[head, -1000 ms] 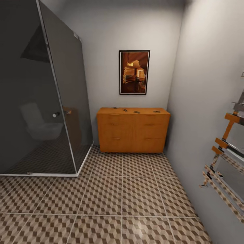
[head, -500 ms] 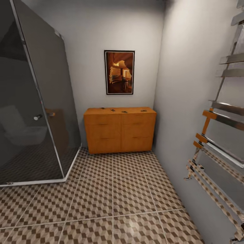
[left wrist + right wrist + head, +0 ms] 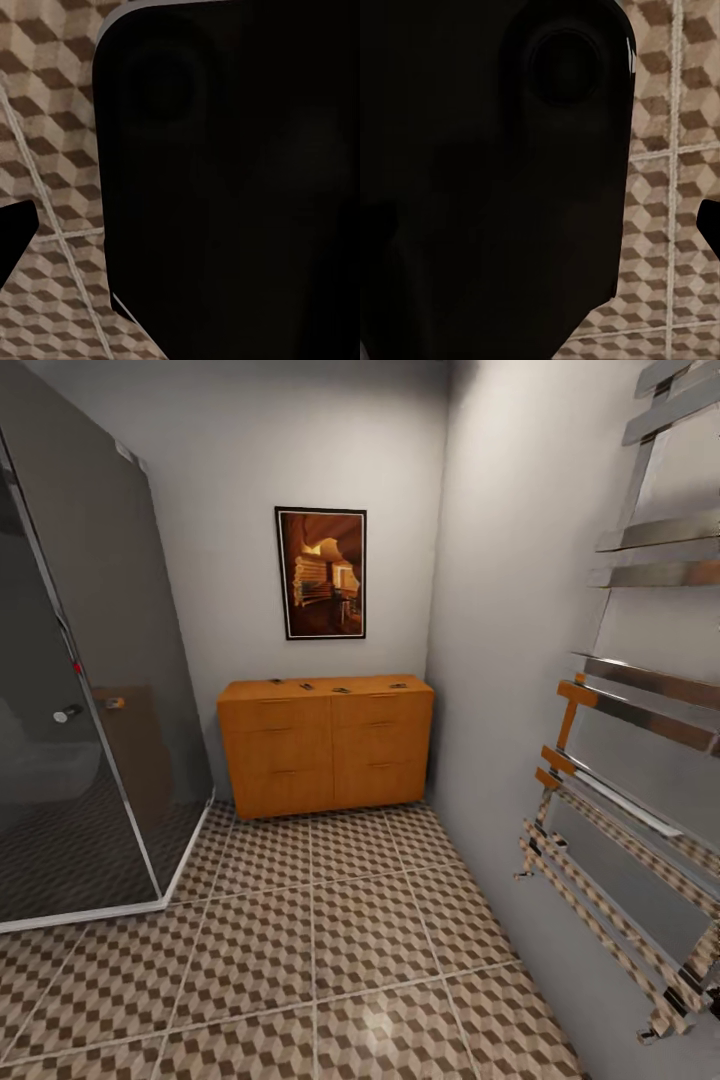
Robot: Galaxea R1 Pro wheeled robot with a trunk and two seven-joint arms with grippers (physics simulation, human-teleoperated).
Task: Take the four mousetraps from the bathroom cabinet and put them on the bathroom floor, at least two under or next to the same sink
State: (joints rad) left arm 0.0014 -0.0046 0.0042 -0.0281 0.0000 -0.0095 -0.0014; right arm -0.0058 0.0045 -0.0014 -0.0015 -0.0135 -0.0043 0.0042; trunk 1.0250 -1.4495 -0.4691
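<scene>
Cube-patterned brown-and-beige tiled bathroom floor [image 3: 330,950] bare of traps. Low orange-brown wooden cabinet [image 3: 325,750] far off, carrying small dark items, probably the mousetraps [image 3: 341,689]. Nothing retrieved. Pincer states: both open.

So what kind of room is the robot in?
Most likely a bathroom. There's a dark glass shower cubicle, a shiny towel rail on the wall, and patterned floor tiles. An orange wooden cabinet stands at the far wall.

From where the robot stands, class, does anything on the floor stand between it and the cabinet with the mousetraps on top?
Nothing visible does: open tiled bathroom floor runs to the cabinet, mousetraps on top.
</scene>
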